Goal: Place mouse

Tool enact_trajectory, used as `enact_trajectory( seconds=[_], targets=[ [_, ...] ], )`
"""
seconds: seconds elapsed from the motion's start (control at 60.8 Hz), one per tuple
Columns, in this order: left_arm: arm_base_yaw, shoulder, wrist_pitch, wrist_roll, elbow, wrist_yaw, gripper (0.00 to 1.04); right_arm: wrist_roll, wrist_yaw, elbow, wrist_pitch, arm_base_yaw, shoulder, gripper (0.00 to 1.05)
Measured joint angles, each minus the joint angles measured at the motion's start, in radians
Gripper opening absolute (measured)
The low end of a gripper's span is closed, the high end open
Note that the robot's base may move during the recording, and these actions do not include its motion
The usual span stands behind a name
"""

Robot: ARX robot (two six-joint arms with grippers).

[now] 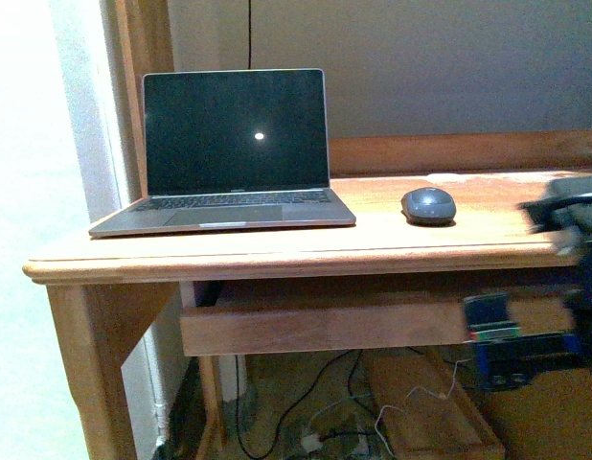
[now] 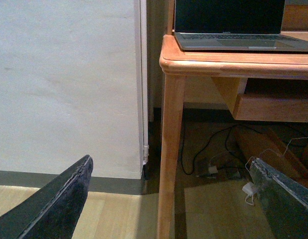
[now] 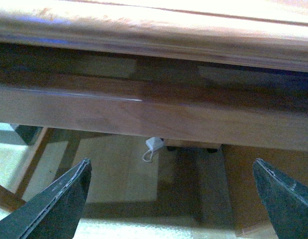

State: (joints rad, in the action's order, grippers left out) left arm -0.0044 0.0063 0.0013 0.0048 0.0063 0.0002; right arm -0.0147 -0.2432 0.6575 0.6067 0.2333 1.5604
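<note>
The mouse [image 1: 428, 205] is a small dark grey dome. It lies on the wooden desk [image 1: 277, 251], to the right of the open laptop [image 1: 234, 153] and apart from it. My right arm [image 1: 569, 216] shows blurred at the right edge, at desk height, right of the mouse and not touching it. My right gripper [image 3: 171, 164] is open and empty, and faces the desk's front edge and the pull-out shelf from below. My left gripper [image 2: 171, 159] is open and empty, at about desk height by the desk's left leg [image 2: 170, 149]. The mouse is out of both wrist views.
A pull-out shelf [image 1: 315, 326] hangs under the desktop. Cables and a white adapter [image 2: 249, 189] lie on the floor beneath. A pale wall [image 2: 64, 84] stands left of the desk. The laptop [image 2: 233, 25] sits near the desk's left front corner.
</note>
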Motion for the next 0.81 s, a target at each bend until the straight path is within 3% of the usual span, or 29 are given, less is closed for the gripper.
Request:
enact_trajectory(
  seconds=[0.165,0.28,0.378,0.428,0.625,0.708,0.806],
  targets=[
    [0.000,0.000,0.000,0.000,0.000,0.000,0.97,-0.076,0.019,-0.256,-0.128,-0.060,-0.395,0.97],
    [0.000,0.000,0.000,0.000,0.000,0.000,0.97,-0.128,0.007,-0.441,-0.369,-0.075,-0.796,0.97],
    [0.000,0.000,0.000,0.000,0.000,0.000,0.97,-0.164,-0.096,-0.526,-0.667,0.033,-1.185,0.97],
    [0.000,0.000,0.000,0.000,0.000,0.000,0.97,-0.188,-0.126,-0.542,-0.736,0.082,-1.304,0.97],
    [0.000,0.000,0.000,0.000,0.000,0.000,0.97,-0.341,-0.267,-0.606,-0.755,0.166,-1.384,0.97],
    [0.000,-0.002,0.000,0.000,0.000,0.001,0.97,-0.217,-0.111,-0.651,-0.595,0.103,-1.486,0.83],
    [0.000,-0.002,-0.002,-0.001,0.000,-0.003,0.97,-0.090,-0.011,-0.651,-0.562,0.038,-1.559,0.68]
  ],
)
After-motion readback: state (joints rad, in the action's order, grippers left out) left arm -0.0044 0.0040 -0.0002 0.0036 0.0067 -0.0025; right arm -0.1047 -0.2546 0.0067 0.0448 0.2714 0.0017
